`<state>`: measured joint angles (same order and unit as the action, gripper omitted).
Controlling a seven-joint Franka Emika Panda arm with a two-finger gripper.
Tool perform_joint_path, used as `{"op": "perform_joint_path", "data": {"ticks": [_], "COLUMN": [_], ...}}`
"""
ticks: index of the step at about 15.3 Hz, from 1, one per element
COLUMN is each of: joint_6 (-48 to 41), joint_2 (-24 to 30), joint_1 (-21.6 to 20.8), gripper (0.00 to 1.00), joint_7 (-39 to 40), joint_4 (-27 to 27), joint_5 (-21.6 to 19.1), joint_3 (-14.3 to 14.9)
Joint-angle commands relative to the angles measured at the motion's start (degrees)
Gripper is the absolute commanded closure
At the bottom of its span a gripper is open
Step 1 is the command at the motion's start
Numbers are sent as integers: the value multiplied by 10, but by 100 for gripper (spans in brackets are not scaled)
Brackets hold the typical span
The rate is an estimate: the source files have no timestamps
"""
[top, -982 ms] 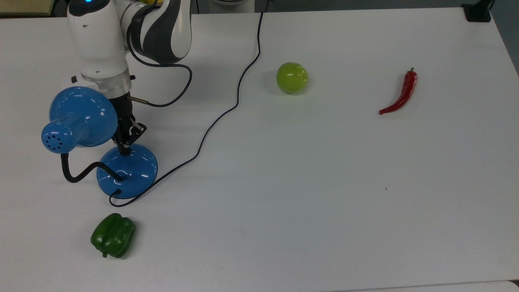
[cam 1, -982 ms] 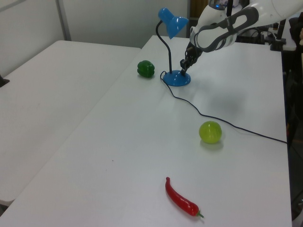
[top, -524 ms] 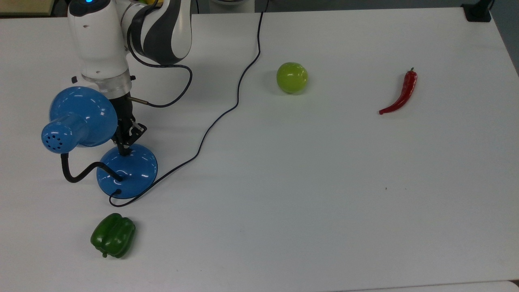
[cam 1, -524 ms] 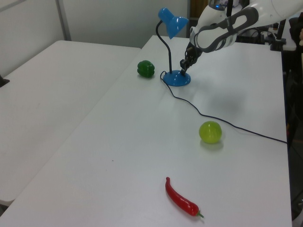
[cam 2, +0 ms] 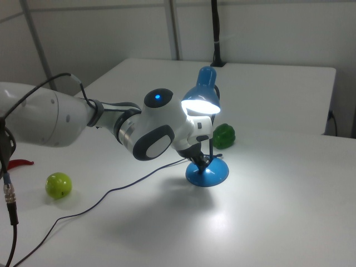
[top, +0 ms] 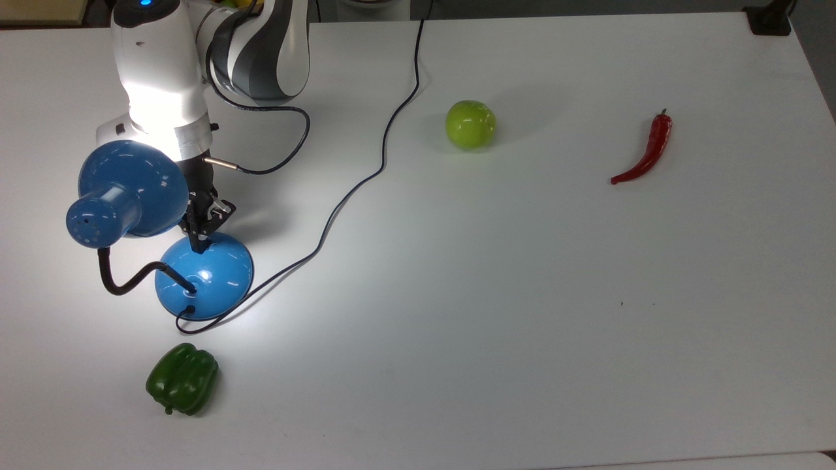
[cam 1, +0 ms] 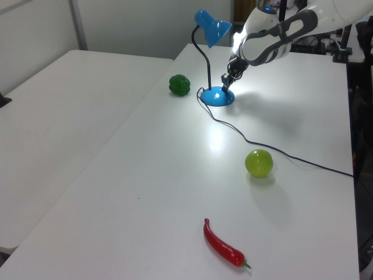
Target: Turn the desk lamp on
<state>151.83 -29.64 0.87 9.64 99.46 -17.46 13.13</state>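
Observation:
The blue desk lamp is lit. Its shade (top: 127,189) sits at the top view's left and glows underneath (cam 2: 200,104) in the right view. A black gooseneck (top: 124,281) curves down to the domed blue base (top: 212,281). My gripper (top: 198,244) points down with its fingers together, the tips touching the base's top at its far side, where the switch is hidden beneath them. In the left view the gripper (cam 1: 225,86) meets the base (cam 1: 219,98) from the right. In the right view the gripper (cam 2: 201,161) rests on the base (cam 2: 210,174).
The lamp's black cord (top: 366,179) runs across the table (top: 522,326) to the far edge. A green bell pepper (top: 182,379) lies near the lamp base. A green apple (top: 470,124) and a red chili (top: 646,151) lie toward the top view's right.
The lamp has lit up, casting bright light on the table, the base and the arm's wrist. The gripper has hardly moved on the base.

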Motion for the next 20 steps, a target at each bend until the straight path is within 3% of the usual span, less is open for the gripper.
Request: {"op": "perform_joint_path", "data": {"ticks": [1,4,10,12,14,16,17,18,20], "joint_6": [-6,-66,-209,-276,-342,-398,-426,-450,-495], "joint_2": [42,76,135,158,190,220,230,247,286], "joint_1": [7,7,8,8,8,7,6,4,1], "gripper": [100,100,100,85,56,45,26,0,0], "joint_7": [12,35,35,37,36,36,34,32,29], "joint_4": [35,48,66,65,64,60,59,59,58], "joint_5": [-4,0,66,86,89,92,92,93,93], "joint_3": [-7,-7,-7,-6,-3,0,3,5,6]}}
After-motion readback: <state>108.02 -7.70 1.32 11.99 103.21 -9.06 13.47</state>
